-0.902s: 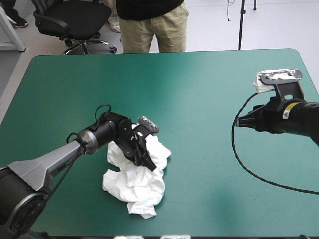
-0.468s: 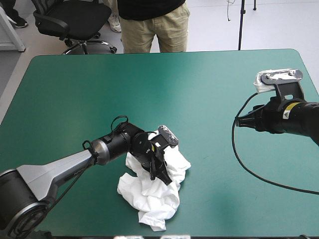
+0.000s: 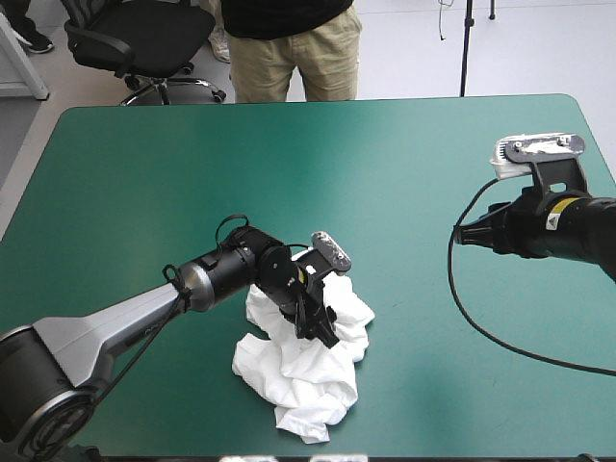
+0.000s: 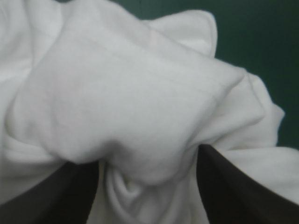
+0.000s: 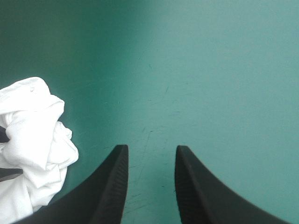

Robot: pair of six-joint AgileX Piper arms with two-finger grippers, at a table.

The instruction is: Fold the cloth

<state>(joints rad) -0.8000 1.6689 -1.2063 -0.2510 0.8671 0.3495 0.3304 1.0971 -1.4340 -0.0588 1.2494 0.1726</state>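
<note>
T-shirt [image 3: 306,375] fold loose between the opening black fingers [image 4: 56,196] of the left gripper [image 3: 318,325], white cloth bulging over the tips. Around that gripper, a crumpled heap on the teal-green counter [image 3: 385,164], toward the near edge and a little left of middle, lowest tail close to that edge. Beyond the heap, bare cover on every other side: wide toward the far edge, wide toward the left edge, wide to the right. Right gripper [image 5: 149,156] well apart, near the right edge, fingers spread with nothing between them, bare cover ahead, heap's edge off to one side.
</note>
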